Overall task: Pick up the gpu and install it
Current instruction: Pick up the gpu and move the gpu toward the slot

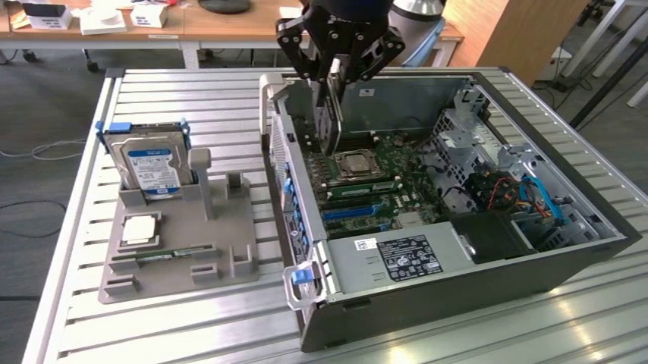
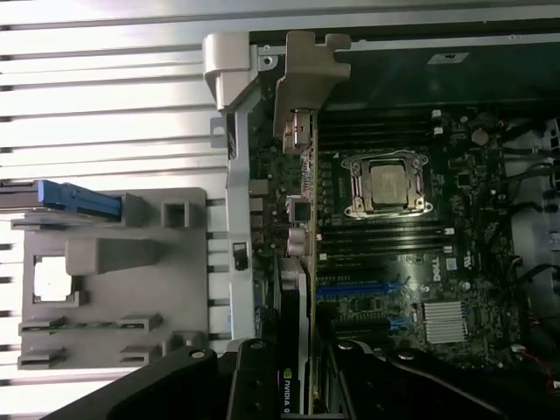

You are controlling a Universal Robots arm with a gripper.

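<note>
- Black gripper (image 1: 335, 76) hangs over the open case (image 1: 426, 303), at the side that is far from the exterior camera.
- Its fingers (image 2: 249, 385) are closed on the gpu (image 1: 332, 125), one on each flat face of the card.
- The gpu stands on its edge, upright, inside the case and above the motherboard (image 1: 375, 189).
- In the wrist view the gpu (image 2: 302, 219) is seen along its thin edge, and a green logo shows on it between the fingers.
- Its silvery bracket (image 2: 302, 70) is at the end away from the gripper (image 2: 302, 389), close to the grey corner of the case wall.
- The card runs just beside the processor socket (image 2: 388, 185), on the side of the case wall, and it is at right angles to the blue slot (image 2: 359, 287).
- I cannot tell if the lower edge of the gpu touches the board or a slot.
- A power supply (image 1: 400, 258) with a white label sits in the near part of the case.
- At the exterior view's left a grey holder (image 1: 218, 227) lies on the slatted metal table (image 1: 152, 98), apart from the case.
- In the holder a hard drive (image 1: 152, 163) stands upright, a square chip (image 1: 139, 227) lies flat, and a memory stick (image 1: 167, 256) lies in a groove near the chip.
</note>
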